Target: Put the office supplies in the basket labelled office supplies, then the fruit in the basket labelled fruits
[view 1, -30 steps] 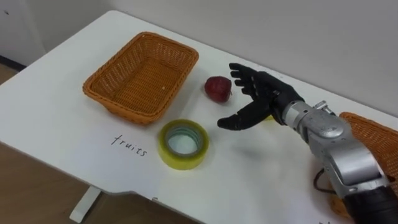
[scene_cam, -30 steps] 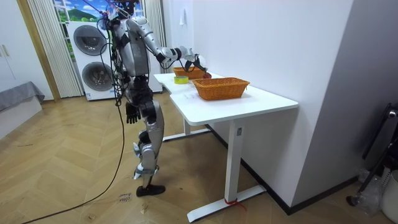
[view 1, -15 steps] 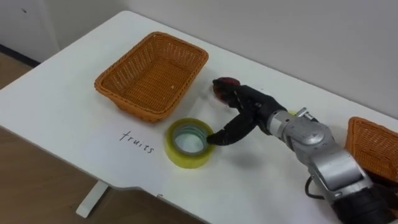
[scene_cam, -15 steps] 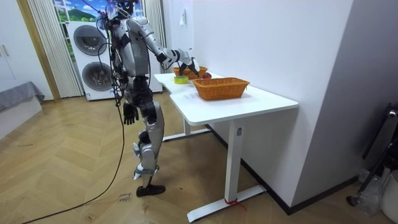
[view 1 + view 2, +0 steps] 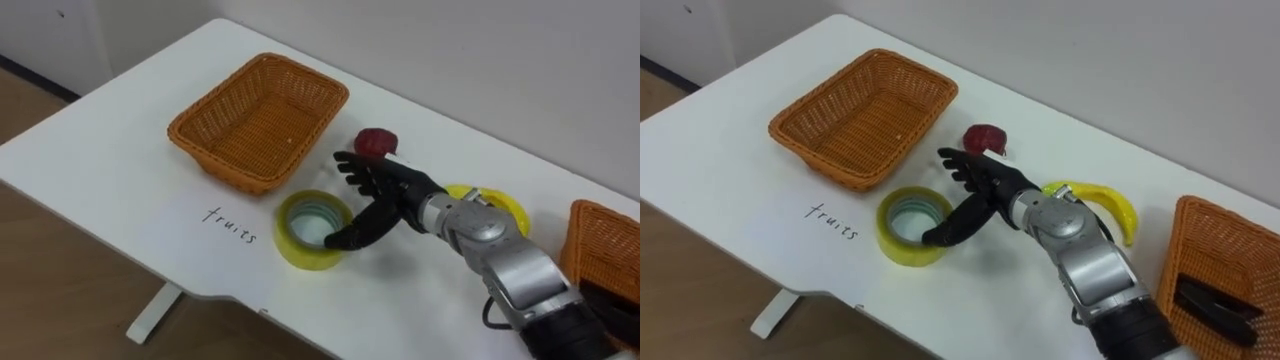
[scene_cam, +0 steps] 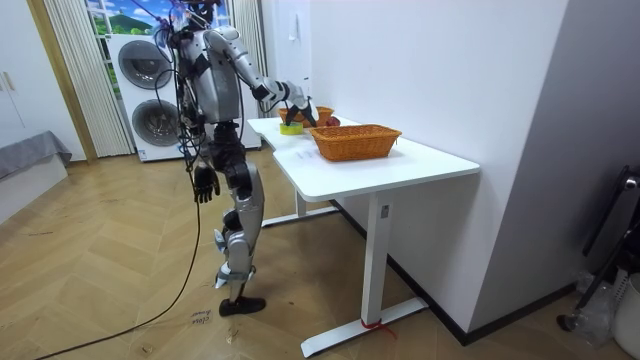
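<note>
An empty wicker basket [image 5: 258, 120] stands at the table's far left, with a handwritten label on the table before it. A red apple [image 5: 377, 142] lies to its right. Nearer me lies a yellow tape roll [image 5: 313, 229], flat on the table. My right hand [image 5: 388, 194] hovers at the roll's right side, open with fingers spread, its thumb tip at the roll's rim. Behind my forearm a banana [image 5: 1102, 199] lies partly hidden. A second wicker basket [image 5: 1200, 238] at the right holds a black office item [image 5: 1214, 299]. My left hand [image 6: 205, 184] hangs relaxed at my side.
I stand at the long side of a white desk [image 6: 400, 160] that runs along the wall. The near edge of the table [image 5: 150, 250] lies close to the tape roll. Washing machines [image 6: 150, 95] stand behind me, across a wooden floor.
My right hand has moved from beside the apple toward me, down to the tape roll. The apple is uncovered again. The eye views have shifted slightly.
</note>
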